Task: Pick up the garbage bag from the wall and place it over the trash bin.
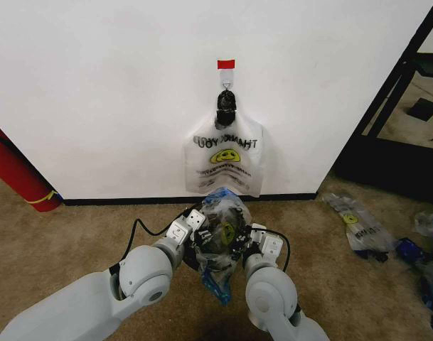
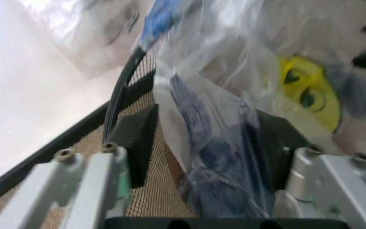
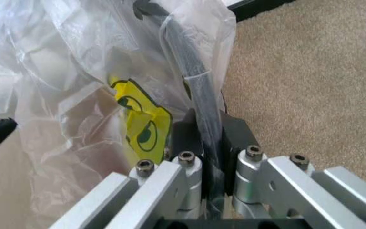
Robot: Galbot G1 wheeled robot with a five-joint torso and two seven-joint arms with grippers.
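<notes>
Both arms of the robot meet low over the carpet (image 1: 74, 234), working a crinkled garbage bag (image 1: 223, 227) down onto the trash bin (image 1: 196, 257), whose dark rim peeks out just beneath the plastic. The bag, see-through with blue print and a small yellow smiley, sits at the centre of the head view, at 6 o'clock from the whitish "THANK YOU" bag (image 1: 225, 158) that hangs on a dark hook (image 1: 225, 106) under a red tape strip (image 1: 225, 64) on the wall (image 1: 95, 85).

The left pincer (image 1: 198, 229) stands at the bag's 9 o'clock side; in its wrist view the dark pads (image 2: 135, 138) are set apart with a fold of blue-printed plastic and the bin's mesh wall between them, not pressed tight.

The right pincer (image 1: 246, 238) stands at the 3 o'clock side; its wrist view shows the pads (image 3: 234, 136) drawn nearly together on the bin's black rim with the bag's film wrapped over it.

A red fire extinguisher (image 1: 17, 174) leans against the wall at 9 o'clock. Loose clear bags (image 1: 358, 224) lie on the carpet at 3 o'clock.
</notes>
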